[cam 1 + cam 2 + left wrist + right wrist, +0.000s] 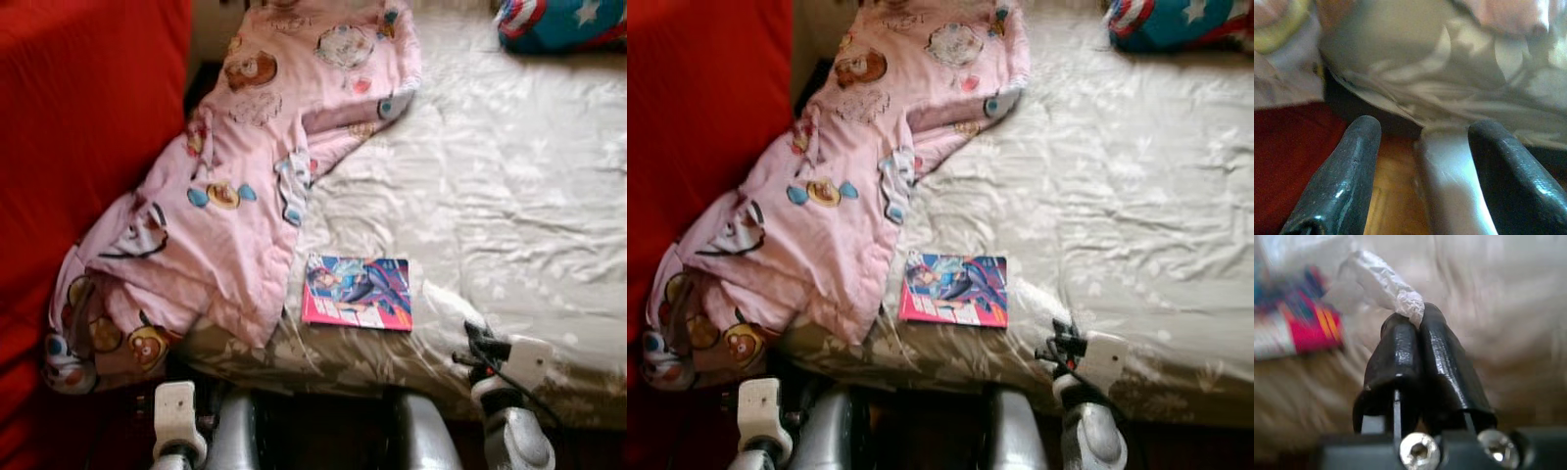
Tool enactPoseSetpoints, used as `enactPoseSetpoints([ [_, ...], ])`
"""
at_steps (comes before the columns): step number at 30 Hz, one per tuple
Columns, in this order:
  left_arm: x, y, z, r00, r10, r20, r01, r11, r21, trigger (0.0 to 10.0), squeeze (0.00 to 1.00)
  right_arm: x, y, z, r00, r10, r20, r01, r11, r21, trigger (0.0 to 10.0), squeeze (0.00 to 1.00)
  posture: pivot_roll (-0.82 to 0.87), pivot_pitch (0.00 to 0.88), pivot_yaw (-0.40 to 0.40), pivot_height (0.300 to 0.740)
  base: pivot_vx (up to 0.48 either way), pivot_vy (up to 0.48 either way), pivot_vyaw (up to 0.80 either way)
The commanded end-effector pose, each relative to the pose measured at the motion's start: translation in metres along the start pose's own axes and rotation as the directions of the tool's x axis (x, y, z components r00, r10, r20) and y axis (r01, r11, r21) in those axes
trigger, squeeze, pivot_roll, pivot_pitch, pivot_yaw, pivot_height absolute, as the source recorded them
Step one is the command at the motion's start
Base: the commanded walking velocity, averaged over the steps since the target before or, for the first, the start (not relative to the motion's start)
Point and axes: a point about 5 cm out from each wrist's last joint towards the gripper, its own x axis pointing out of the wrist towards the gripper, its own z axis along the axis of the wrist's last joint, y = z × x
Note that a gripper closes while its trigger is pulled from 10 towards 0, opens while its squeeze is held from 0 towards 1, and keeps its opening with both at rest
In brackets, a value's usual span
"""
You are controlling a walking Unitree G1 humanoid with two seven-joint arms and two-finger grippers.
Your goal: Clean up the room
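A beige patterned bed [509, 196] lies before me. A pink cartoon blanket [245, 176] is crumpled along its left side and hangs over the front corner. A colourful comic book [358, 292] lies flat near the front edge. Just right of the book, my right gripper [1418, 316] is shut on a crinkled white tissue, which rises from the bed [441, 305]. My left gripper [1425, 126] hangs open and empty, low in front of the bed's edge below the blanket's hanging corner.
A red fabric surface [78, 117] runs along the left of the bed. A blue, red and white star pillow [558, 24] sits at the far right corner. Wooden floor [1391, 196] shows under the left gripper.
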Motion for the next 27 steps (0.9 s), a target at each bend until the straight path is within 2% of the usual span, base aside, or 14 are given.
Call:
enactPoseSetpoints([
  [1,-0.002,0.005,-0.011,0.998,0.0,-0.059,0.001,1.0,0.017,10.0,0.0,-0.005,-0.001,-0.017,0.996,-0.018,-0.083,0.018,1.0,-0.005,10.0,0.0,-0.08,0.059,0.024,0.599,0.0,0.0,0.0],
  [2,-0.002,0.005,-0.012,0.998,-0.001,-0.068,0.003,1.0,0.022,10.0,0.0,-0.005,0.0,-0.02,0.994,-0.018,-0.104,0.017,1.0,-0.007,10.0,0.0,-0.08,0.059,0.024,0.599,0.0,0.0,0.0],
  [3,0.001,0.006,-0.016,0.994,-0.007,-0.11,0.011,0.999,0.042,10.0,0.0,-0.007,-0.001,-0.03,0.985,-0.041,-0.168,0.038,0.999,-0.016,10.0,0.0,-0.08,0.04,0.027,0.599,0.0,0.0,0.0],
  [4,0.001,0.006,-0.016,0.994,-0.007,-0.11,0.011,0.999,0.042,10.0,0.0,-0.007,-0.001,-0.03,0.985,-0.041,-0.168,0.038,0.999,-0.016,10.0,0.0,-0.08,0.04,0.027,0.599,0.0,0.0,0.0],
  [5,0.003,0.008,-0.019,0.989,-0.009,-0.146,0.018,0.998,0.059,10.0,0.0,-0.01,-0.001,-0.037,0.975,-0.052,-0.216,0.049,0.999,-0.017,10.0,0.0,-0.08,0.031,0.029,0.599,0.0,0.0,0.0],
  [6,0.003,0.008,-0.019,0.989,-0.009,-0.146,0.018,0.998,0.059,10.0,0.0,-0.01,-0.001,-0.037,0.975,-0.052,-0.216,0.049,0.999,-0.017,10.0,0.0,-0.08,0.031,0.029,0.599,0.0,0.0,0.0],
  [9,0.004,0.009,-0.026,0.978,-0.019,-0.209,0.037,0.996,0.084,10.0,0.0,-0.013,0.003,-0.05,0.954,-0.028,-0.299,0.014,0.999,-0.048,10.0,0.0,-0.08,0.028,0.036,0.614,0.0,0.0,0.0],
  [11,0.004,0.011,-0.03,0.968,-0.021,-0.251,0.053,0.991,0.125,10.0,0.0,-0.017,0.006,-0.06,0.931,-0.025,-0.363,0.008,0.999,-0.047,10.0,0.0,-0.08,0.076,0.041,0.629,0.0,0.0,0.0],
  [13,0.004,0.013,-0.03,0.966,-0.013,-0.26,0.046,0.991,0.123,10.0,0.0,-0.018,0.008,-0.063,0.922,-0.024,-0.386,0.003,0.999,-0.053,10.0,0.0,-0.08,0.084,0.041,0.639,0.0,0.0,0.0],
  [14,0.004,0.014,-0.031,0.963,0.001,-0.268,0.032,0.993,0.117,10.0,0.0,-0.022,0.007,-0.069,0.904,-0.042,-0.426,0.013,0.997,-0.072,10.0,0.0,-0.08,0.095,0.039,0.649,0.0,0.0,0.0],
  [15,0.004,0.014,-0.031,0.963,0.001,-0.268,0.032,0.993,0.117,10.0,0.0,-0.022,0.007,-0.069,0.904,-0.042,-0.426,0.013,0.997,-0.072,10.0,0.0,-0.08,0.095,0.039,0.649,0.0,0.0,0.0],
  [16,0.002,0.013,-0.036,0.956,0.005,-0.295,0.035,0.991,0.132,10.0,0.0,-0.028,0.002,-0.076,0.88,-0.075,-0.47,0.036,0.995,-0.092,10.0,0.0,-0.06,0.117,0.032,0.659,0.0,0.0,0.0],
  [20,0.0,0.016,-0.041,0.945,0.033,-0.326,0.01,0.992,0.129,10.0,0.0,-0.034,0.002,-0.084,0.856,-0.09,-0.51,0.037,0.993,-0.113,10.0,0.0,-0.04,0.136,0.028,0.684,0.0,0.0,0.0],
  [27,-0.003,0.017,-0.045,0.937,0.046,-0.347,-0.003,0.992,0.124,10.0,0.0,-0.034,0.01,-0.086,0.853,-0.085,-0.516,0.044,0.995,-0.092,10.0,0.0,-0.03,0.149,0.017,0.734,0.0,0.0,0.0],
])
